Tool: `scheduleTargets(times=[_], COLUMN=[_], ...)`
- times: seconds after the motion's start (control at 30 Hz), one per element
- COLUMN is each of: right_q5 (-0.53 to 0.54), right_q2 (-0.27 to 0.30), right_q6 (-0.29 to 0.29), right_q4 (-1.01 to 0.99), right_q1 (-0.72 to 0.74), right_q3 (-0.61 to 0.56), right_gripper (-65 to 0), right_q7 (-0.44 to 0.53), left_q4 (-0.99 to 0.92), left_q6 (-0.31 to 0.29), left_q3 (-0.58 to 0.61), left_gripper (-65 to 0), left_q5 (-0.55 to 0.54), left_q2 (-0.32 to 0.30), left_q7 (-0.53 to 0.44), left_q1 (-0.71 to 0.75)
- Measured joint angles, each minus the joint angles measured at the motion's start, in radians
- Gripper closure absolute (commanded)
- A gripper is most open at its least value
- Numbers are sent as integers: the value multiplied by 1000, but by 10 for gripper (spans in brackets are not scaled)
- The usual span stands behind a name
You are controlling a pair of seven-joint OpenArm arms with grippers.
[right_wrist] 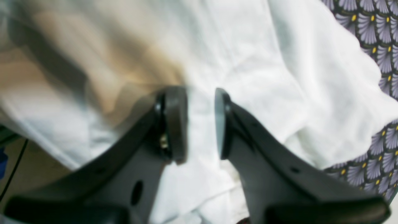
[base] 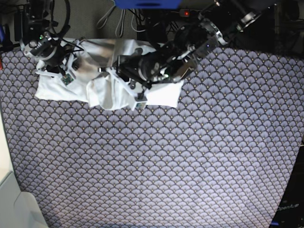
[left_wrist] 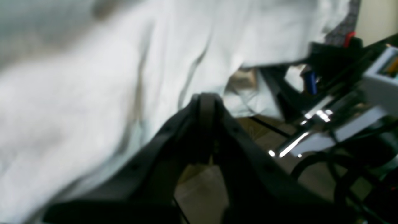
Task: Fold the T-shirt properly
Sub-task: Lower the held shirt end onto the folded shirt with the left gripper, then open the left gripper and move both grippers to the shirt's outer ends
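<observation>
Two arms work at the far edge of a table covered in purple fan-patterned cloth (base: 156,161), where the white T-shirt (base: 111,92) lies bunched and wrinkled. Left gripper (left_wrist: 207,104): fingers pressed together, clenched on a fold of the T-shirt, as seen in the left wrist view. Right gripper (right_wrist: 200,123): fingers parted, standing over the T-shirt with white cloth visible between the pads (right_wrist: 177,123); whether they pinch it cannot be told.

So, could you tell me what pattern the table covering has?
Purple fan-scale patterned cloth with yellow dots; base view.
</observation>
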Motion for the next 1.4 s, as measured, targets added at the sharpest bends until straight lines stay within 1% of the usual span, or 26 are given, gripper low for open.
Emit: scheduleTargets(times=[0.13,0.23,0.3,0.4,0.47,0.53,0.7,0.77,0.87,0.97,1.07,1.2,1.23,1.33,1.4], right_q5=[0,2,4,4,4,4,1,-8,-5,-10,-11,-10,-8,-8,-8], right_q2=[0,2,3,2,2,6,11,13,32,36,40,35,35,32,33], right_q6=[0,1,1,1,1,2,2,1,2,1,1,1,1,1,1], right_q4=[0,0,0,0,0,0,0,0,1,3,39,109,119,135,164], right_q1=[0,0,0,9,13,15,26,38,45,58,64,58,58,59,55], right_q3=[3,3,3,5,10,21,24,25,27,71,129,152,152,156,156], right_gripper=[-140,-140,-140,-140,-140,-140,-140,-140,-140,-140,-142,-142,-142,-142,-141], right_q7=[3,3,3,-7,-8,-8,-11,-15,-15,-24,-26,-34,-48,-134,-185], left_q4=[101,184,212,210,193,153,24,-45,-111,-121,-102,6,42,172,215], left_q6=[0,0,-1,0,0,2,-5,-26,-35,-37,-31,-2,4,0,-5], left_q3=[-52,-152,-228,-346,-388,-393,-391,-392,-396,-399,-397,-390,-390,-405,-416], left_gripper=[-1,-1,-1,-1,-1,-1,-1,-1,-1,-1,-1,-1,-1,-1,-1], left_q5=[0,0,0,3,4,4,-1,-22,-62,-75,-70,-10,-6,-3,-13], left_q2=[-31,-56,-90,-136,-154,-168,-157,-157,-154,-154,-154,-154,-159,-166,-172], left_q7=[10,2,2,7,4,4,12,5,42,45,35,14,16,6,13], left_q1=[21,47,82,156,193,211,207,203,166,164,167,196,198,200,203])
